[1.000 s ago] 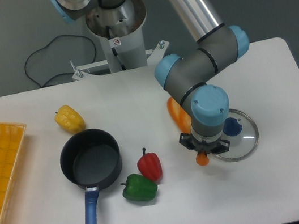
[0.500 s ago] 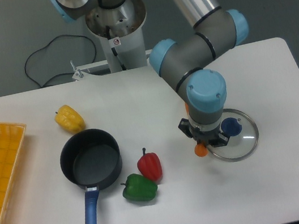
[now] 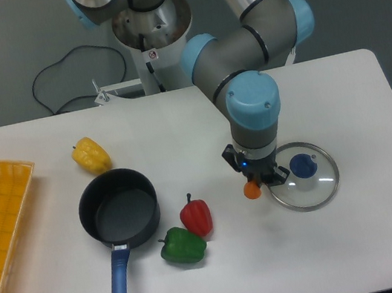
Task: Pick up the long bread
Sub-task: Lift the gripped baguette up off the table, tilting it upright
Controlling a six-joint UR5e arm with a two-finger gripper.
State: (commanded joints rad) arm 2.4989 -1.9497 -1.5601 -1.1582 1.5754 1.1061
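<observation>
Long bread (image 3: 251, 190): only orange end visible under hand (image 3: 259, 179); hand's grip state unclear.

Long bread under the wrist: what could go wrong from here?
Only an orange tip of the long bread shows below the gripper, so the hold cannot be judged; gripped off-centre, it might tilt or slip. The glass lid lies right beside the jaws, so a swing could knock it. The red pepper lies to the other side, in a leftward path.
</observation>
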